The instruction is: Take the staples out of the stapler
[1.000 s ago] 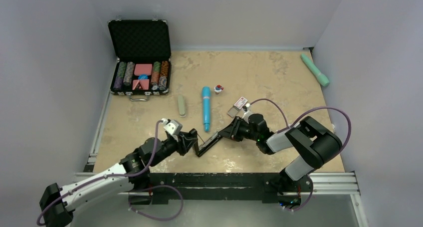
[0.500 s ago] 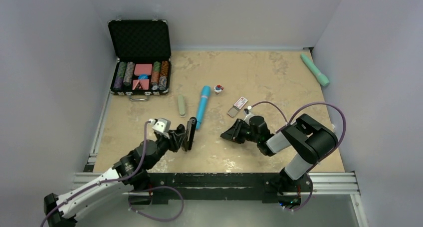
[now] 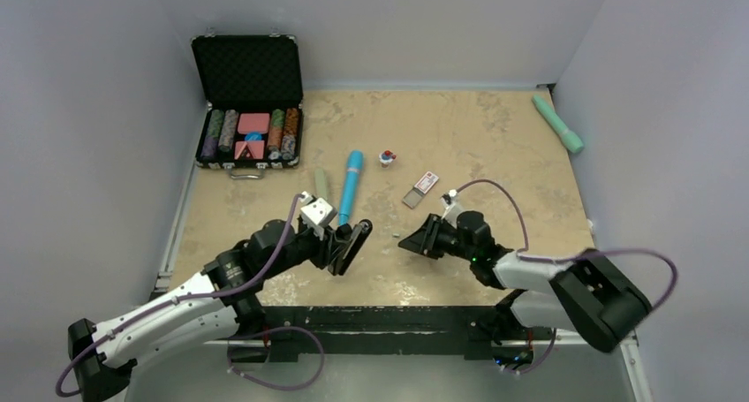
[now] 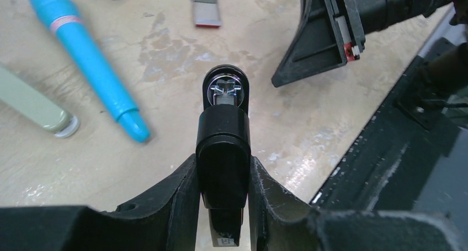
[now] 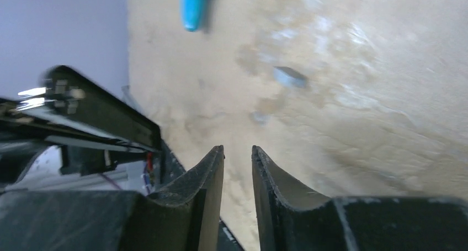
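Stapler (image 3: 355,242), black with a metal front end, is clamped at its rear between the fingers of the left claw (image 3: 341,248). It is tilted and lies just on the near side of the blue pen (image 3: 350,185). Right of that pen and well apart from it, the right claw (image 3: 413,240) hangs low over the table (image 3: 495,137), its fingers parted by a narrow gap with nothing between them. A small grey piece (image 5: 290,77) lies ahead of it, too blurred to identify.

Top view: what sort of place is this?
Probably a robot test cell: two arms bolted to a rail, blank walls boxing in the table, assorted props like a poker chip case.
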`<action>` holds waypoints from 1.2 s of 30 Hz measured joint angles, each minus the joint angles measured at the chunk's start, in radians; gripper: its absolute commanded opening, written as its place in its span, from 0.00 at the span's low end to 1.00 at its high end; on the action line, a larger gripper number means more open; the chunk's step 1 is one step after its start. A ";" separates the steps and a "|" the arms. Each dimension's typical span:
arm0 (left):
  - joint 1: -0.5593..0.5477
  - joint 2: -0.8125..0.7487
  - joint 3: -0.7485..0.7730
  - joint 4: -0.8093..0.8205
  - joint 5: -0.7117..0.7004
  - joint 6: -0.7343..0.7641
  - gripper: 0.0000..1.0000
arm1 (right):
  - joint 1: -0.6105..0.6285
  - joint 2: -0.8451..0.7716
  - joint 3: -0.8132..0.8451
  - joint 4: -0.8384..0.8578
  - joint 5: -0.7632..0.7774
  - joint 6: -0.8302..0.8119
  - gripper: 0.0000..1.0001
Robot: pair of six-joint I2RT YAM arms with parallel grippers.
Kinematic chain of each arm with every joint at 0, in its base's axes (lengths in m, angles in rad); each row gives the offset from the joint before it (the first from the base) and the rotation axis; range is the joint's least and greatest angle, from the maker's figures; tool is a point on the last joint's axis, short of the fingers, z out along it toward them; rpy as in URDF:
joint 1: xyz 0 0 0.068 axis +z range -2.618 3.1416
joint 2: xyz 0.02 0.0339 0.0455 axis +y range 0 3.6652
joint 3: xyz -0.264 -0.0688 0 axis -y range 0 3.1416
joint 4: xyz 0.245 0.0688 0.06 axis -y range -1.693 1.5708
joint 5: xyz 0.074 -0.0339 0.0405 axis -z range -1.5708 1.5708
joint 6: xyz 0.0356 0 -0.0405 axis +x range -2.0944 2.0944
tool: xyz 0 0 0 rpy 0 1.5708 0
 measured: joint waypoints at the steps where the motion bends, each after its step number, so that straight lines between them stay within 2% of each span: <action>1: 0.000 0.021 0.030 -0.018 0.027 0.002 0.00 | 0.000 -0.077 0.001 -0.042 -0.006 -0.016 0.49; 4: 0.000 0.075 0.103 -0.027 0.115 -0.010 0.00 | 0.002 -0.349 0.032 -0.180 -0.014 -0.075 0.74; 8: 0.010 0.110 0.149 0.013 0.233 -0.070 0.00 | 0.002 -0.647 0.158 -0.325 -0.012 -0.163 0.83; 11: 0.026 0.146 0.183 0.042 0.329 -0.125 0.00 | 0.002 -0.745 0.259 -0.369 -0.017 -0.240 0.89; 14: 0.060 0.178 0.215 0.088 0.432 -0.187 0.00 | 0.002 -0.755 0.306 -0.373 -0.055 -0.307 0.98; 17: 0.144 0.192 0.232 0.169 0.550 -0.279 0.00 | 0.002 -0.745 0.305 -0.385 -0.108 -0.356 0.99; 20: 0.272 0.217 0.233 0.321 0.671 -0.428 0.00 | 0.002 -0.727 0.305 -0.384 -0.140 -0.399 0.99; 24: 0.407 0.342 0.240 0.624 0.811 -0.677 0.00 | 0.002 -0.684 0.305 -0.336 -0.182 -0.431 0.99; 30: 0.489 0.646 0.240 1.168 0.925 -1.089 0.00 | 0.001 -0.565 0.348 -0.243 -0.232 -0.427 0.99; 33: 0.502 0.753 0.237 1.332 0.945 -1.212 0.00 | -0.002 -0.521 0.367 -0.191 -0.244 -0.418 0.99; 36: 0.507 0.790 0.227 1.404 0.972 -1.276 0.00 | -0.013 -0.506 0.370 -0.148 -0.249 -0.407 0.99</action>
